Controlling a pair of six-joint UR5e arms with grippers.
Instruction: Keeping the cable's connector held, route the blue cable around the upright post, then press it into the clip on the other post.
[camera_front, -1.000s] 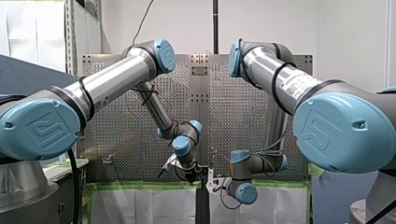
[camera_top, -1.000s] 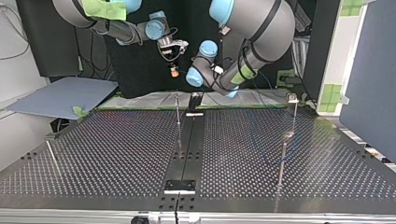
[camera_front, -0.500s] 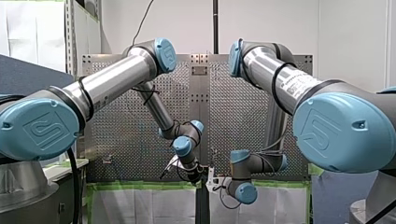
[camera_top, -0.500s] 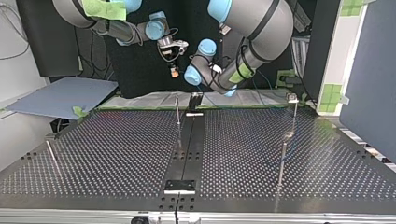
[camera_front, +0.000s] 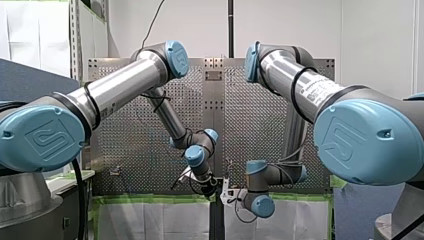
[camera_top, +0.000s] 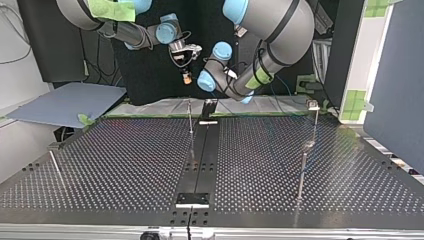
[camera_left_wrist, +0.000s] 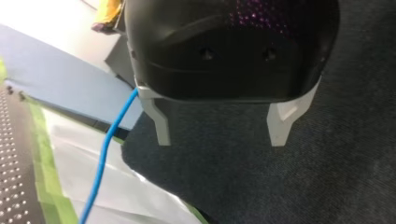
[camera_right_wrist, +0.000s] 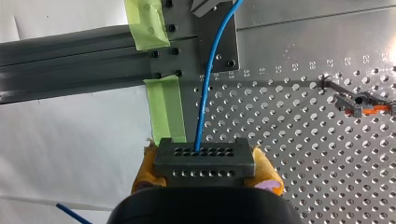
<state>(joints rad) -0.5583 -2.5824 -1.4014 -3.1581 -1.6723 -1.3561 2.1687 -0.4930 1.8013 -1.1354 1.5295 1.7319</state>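
Perforated black table (camera_top: 125, 160), my left arm (camera_top: 270, 30) shifted slightly since a second ago, left gripper (camera_left_wrist: 219, 128) spread, empty, right gripper (camera_right_wrist: 205, 169) clenching boxy grey holed connector (camera_right_wrist: 204, 156) between yellow pads (camera_right_wrist: 267, 171), thin blue cable (camera_right_wrist: 208, 79) running from it

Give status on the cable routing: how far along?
Done: right tool is shut on the connector, blue cable leading out of it. In hand: left tool is open, with the cable running beside it, not in its gap. Left: routing around the post and pressing into the clip; no cable shows at either in the top view.
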